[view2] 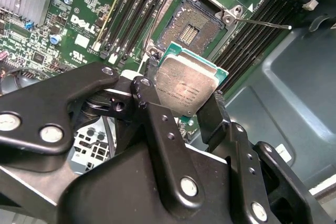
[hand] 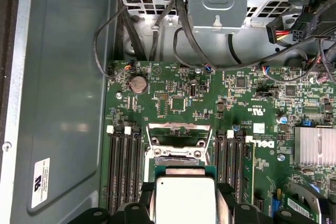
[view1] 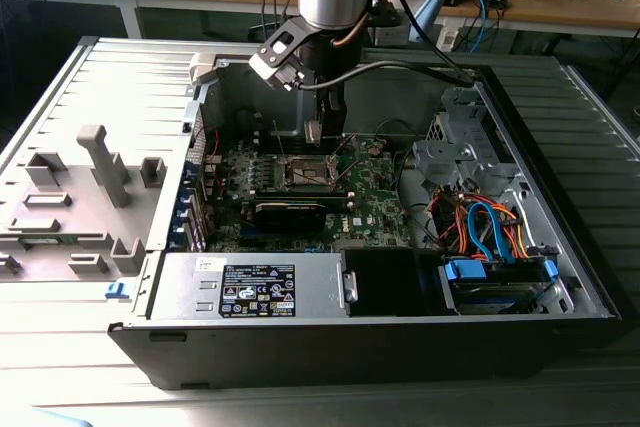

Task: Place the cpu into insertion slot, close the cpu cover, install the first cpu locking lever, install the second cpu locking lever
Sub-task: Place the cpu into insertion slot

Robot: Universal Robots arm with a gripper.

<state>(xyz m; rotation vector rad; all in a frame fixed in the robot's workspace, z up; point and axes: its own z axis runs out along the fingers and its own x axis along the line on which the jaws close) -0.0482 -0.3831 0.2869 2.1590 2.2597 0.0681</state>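
My gripper (view2: 185, 92) is shut on the cpu (view2: 187, 83), a square chip with a grey metal top and green edge, held by two opposite sides between the black fingers (view2: 216, 116). It hangs tilted just above and beside the insertion slot (view2: 190, 23), whose dark contact field lies bare inside its silver frame. In the first wrist view the cpu (hand: 184, 199) sits in front of the slot (hand: 177, 154), and the cpu cover (hand: 179, 127) stands raised behind it. A thin locking lever (view2: 264, 23) sticks out beside the slot. In the exterior view the gripper (view1: 320, 133) hovers over the slot (view1: 309, 173).
Black memory slots (hand: 124, 163) flank the socket on both sides. A finned heatsink (hand: 314, 145) lies on the board. Power supply (view1: 250, 287), a cable bundle (view1: 485, 222) and the drive cage (view1: 455, 152) fill the case at the exterior view's right and front. A grey fixture (view1: 95, 172) lies outside.
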